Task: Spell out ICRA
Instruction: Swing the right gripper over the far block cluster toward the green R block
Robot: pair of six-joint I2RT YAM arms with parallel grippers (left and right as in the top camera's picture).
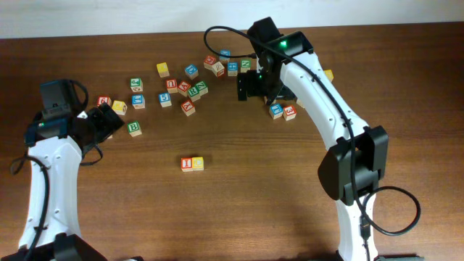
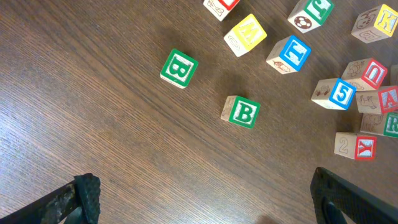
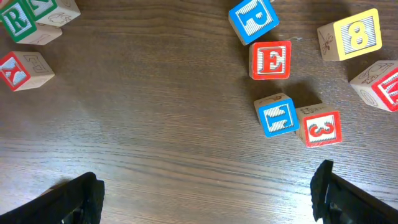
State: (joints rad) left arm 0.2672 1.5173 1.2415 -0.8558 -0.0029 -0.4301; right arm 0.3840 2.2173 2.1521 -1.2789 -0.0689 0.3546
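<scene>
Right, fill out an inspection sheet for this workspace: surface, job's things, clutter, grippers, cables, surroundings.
Surface: brown wood-grain table, no spills seen.
Job's things: red-faced cube and yellow cube sit side by side, touching, mid-table. The green R and red A lie among the scattered cubes.
Clutter: other letter and number cubes across the far half, including a green B and a red 3.
Grippers: left gripper open and empty; right gripper open and empty.
Cables: black cable loop by the right arm, and another cable near its base.
Surroundings: pale strip beyond the far edge; nothing else seen.
</scene>
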